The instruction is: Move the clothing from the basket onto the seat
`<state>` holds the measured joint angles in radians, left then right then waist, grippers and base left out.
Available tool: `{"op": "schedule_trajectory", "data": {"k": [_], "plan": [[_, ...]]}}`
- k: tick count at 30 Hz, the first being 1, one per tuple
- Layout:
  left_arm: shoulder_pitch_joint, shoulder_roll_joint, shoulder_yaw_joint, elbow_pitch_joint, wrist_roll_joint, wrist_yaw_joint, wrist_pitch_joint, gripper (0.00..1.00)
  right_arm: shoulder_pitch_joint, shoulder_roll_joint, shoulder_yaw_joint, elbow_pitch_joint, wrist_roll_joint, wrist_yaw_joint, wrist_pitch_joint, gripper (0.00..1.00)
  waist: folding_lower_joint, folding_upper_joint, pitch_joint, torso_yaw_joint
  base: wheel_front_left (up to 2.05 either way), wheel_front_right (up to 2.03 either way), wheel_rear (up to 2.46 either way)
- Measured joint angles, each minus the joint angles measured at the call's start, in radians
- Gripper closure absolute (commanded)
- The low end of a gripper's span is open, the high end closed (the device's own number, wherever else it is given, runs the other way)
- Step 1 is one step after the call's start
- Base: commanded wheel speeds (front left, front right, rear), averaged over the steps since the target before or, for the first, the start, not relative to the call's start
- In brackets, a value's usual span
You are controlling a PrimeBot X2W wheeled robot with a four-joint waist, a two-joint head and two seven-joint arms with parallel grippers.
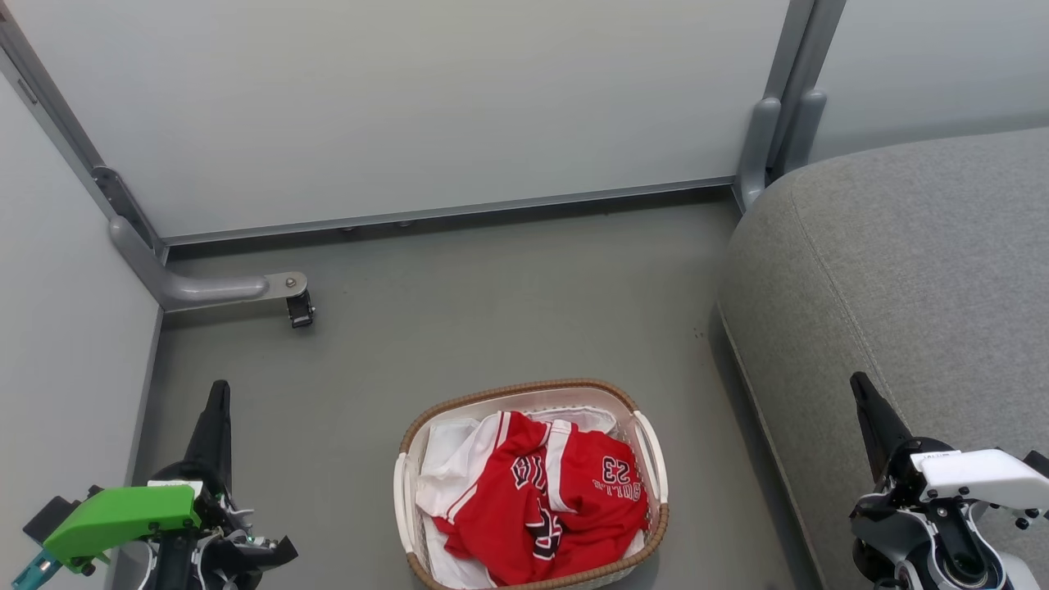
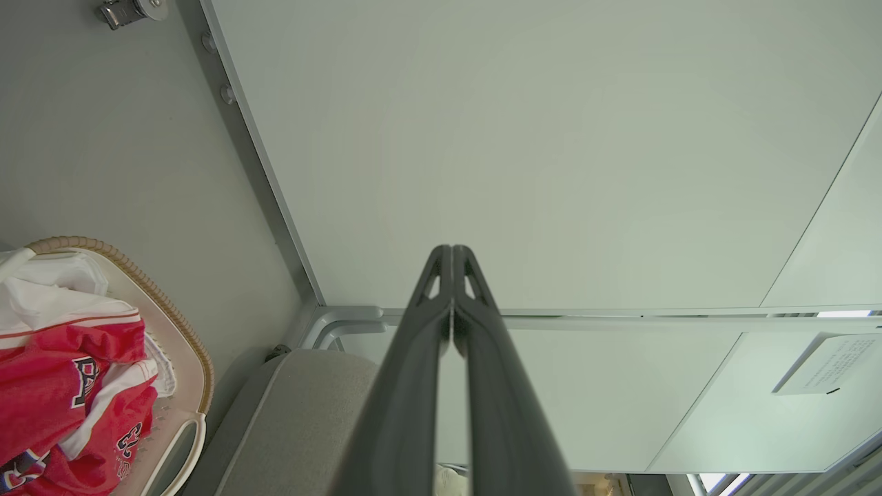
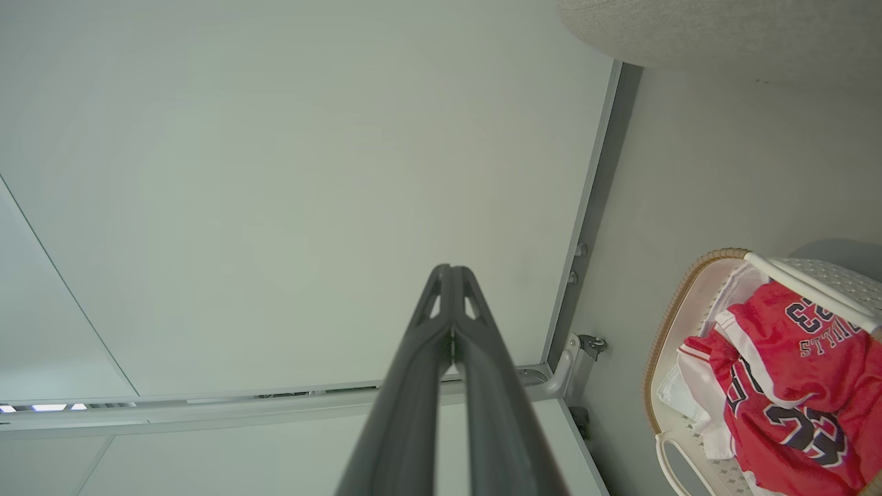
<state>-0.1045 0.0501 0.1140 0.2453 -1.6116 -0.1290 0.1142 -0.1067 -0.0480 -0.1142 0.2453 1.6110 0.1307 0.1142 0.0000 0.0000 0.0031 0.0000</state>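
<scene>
while the clothing [image 1: 574,500] fills the basket [image 1: 524,385], left claw [image 1: 218,393] and right claw [image 1: 860,387] point forward, fingers pressed together.

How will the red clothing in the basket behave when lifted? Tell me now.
The red clothing lies crumpled in soft folds, so it is probably floppy and light. Its pieces overlap, so one may drag another. The white sheet beneath could catch and come along.
</scene>
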Motion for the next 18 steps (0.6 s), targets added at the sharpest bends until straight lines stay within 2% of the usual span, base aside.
{"op": "schedule_trajectory", "data": {"k": [18], "plan": [[0.000,0.000,0.000,0.000,0.000,0.000,0.000,1.00,0.000,0.000,0.000,0.000,0.000,0.000,0.000,1.00,0.0000,0.0000,0.000,0.000,0.00,0.00,0.00]]}}
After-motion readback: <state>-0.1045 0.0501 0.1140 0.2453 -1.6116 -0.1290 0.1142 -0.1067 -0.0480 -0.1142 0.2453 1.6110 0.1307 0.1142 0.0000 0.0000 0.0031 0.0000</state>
